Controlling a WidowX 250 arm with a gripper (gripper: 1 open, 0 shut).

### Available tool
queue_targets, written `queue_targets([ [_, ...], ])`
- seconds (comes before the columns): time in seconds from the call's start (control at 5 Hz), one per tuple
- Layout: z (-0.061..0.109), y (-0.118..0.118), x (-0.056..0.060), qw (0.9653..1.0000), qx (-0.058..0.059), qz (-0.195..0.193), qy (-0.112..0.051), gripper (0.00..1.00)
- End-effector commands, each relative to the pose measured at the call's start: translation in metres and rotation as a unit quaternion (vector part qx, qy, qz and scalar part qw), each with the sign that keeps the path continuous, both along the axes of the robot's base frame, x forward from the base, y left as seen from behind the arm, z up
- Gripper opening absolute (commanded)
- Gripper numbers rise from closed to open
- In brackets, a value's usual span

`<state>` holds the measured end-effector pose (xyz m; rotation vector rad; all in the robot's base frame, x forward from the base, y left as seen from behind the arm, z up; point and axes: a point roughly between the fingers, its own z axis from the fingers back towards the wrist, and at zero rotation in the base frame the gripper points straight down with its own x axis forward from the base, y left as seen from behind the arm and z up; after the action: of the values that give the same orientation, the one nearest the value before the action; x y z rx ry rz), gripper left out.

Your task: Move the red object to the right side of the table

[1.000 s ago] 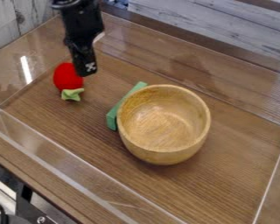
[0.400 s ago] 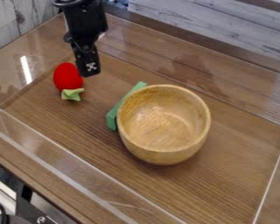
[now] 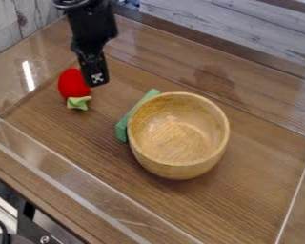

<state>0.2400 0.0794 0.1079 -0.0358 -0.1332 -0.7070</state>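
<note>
The red object (image 3: 73, 84), a small strawberry-like toy with a pale green leafy end, lies on the left part of the wood-grain table (image 3: 244, 176). My black gripper (image 3: 95, 74) points down just behind and to the right of it. The fingers are together and look shut, with nothing visibly between them. The fingertips stand right at the toy's upper right edge; I cannot tell whether they touch it.
A wooden bowl (image 3: 178, 135) stands in the middle of the table, with a flat green piece (image 3: 130, 118) tucked against its left side. Low clear acrylic walls (image 3: 66, 191) edge the tabletop. Bare wood lies to the right of the bowl.
</note>
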Motion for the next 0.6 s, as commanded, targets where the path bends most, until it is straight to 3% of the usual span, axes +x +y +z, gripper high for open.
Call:
queue_targets([
  [0.0,0.015,-0.013,-0.003,0.9994,0.006,-0.022,-0.025,0.00],
  [0.4,0.026,-0.049,0.003,0.9962,0.001,-0.081,-0.032,0.00],
])
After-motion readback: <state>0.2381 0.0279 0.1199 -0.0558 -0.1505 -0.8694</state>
